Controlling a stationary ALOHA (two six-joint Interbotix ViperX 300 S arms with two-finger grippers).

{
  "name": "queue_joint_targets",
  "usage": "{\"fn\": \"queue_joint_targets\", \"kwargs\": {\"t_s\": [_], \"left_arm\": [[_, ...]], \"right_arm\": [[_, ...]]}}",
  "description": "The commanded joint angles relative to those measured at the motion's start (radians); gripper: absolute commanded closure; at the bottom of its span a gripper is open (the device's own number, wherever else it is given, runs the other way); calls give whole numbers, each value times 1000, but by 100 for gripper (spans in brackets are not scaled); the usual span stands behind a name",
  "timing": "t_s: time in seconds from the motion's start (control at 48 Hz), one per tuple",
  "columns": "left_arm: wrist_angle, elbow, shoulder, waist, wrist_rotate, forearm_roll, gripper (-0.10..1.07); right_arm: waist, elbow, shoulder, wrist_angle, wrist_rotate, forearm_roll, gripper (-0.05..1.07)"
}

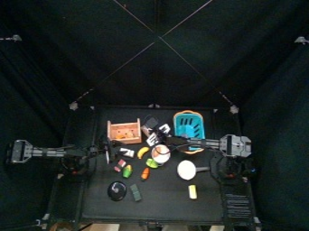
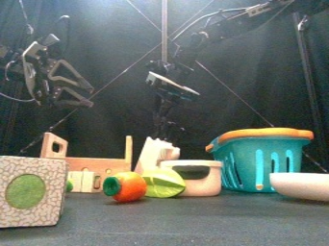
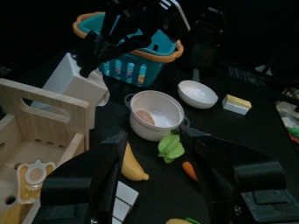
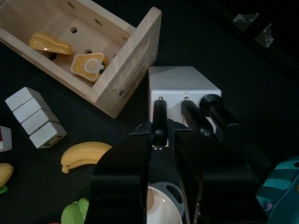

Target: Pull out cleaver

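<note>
The right gripper [image 4: 160, 131] is held directly over the white knife block [image 4: 184, 90], and its jaws are pinched on the leftmost of three black handles, taken to be the cleaver [image 4: 159, 112], which is seen seated in its slot. Two further black handles [image 4: 208, 114] are seen beside it in the block. In the front view the block [image 2: 157, 156] is found near the table's middle, with the right arm [image 2: 171, 86] hanging above and behind it.

A wooden crate [image 4: 86, 45] is placed just left of the block, touching or nearly touching it; yellow toy pieces are held inside it. A banana [image 4: 84, 156] and a row of white blocks [image 4: 31, 117] are laid on the table nearer the front.

The left gripper [image 3: 158, 179] is held above the table's left part with its jaws spread apart and nothing between them. Beyond it a white pot [image 3: 156, 113], a white bowl [image 3: 197, 93] and a teal basket [image 3: 131, 44] with an orange rim are seen. A carrot [image 2: 125, 186] and a green leaf [image 2: 162, 185] are laid in front of the pot in the front view.
</note>
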Motion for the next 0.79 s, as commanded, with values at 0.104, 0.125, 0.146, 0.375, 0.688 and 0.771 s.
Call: {"fn": "queue_joint_targets", "kwargs": {"t_s": [0.104, 0.125, 0.146, 0.375, 0.688, 0.771], "left_arm": [[-6, -17, 0, 3, 3, 3, 10], [-6, -17, 0, 5, 3, 3, 10], [-6, -17, 0, 5, 5, 3, 10], [-6, -17, 0, 5, 3, 3, 10], [-6, -14, 0, 5, 3, 3, 10], [-6, -12, 0, 5, 3, 3, 10]], "right_arm": [[14, -6, -37, 18, -2, -3, 45], [17, -6, -40, 20, -3, -3, 45], [18, -6, -44, 20, -3, -5, 45], [32, -8, -71, 25, -3, -6, 45], [46, -8, -95, 40, -5, -20, 45], [52, -8, -106, 52, -5, -26, 45]]}}
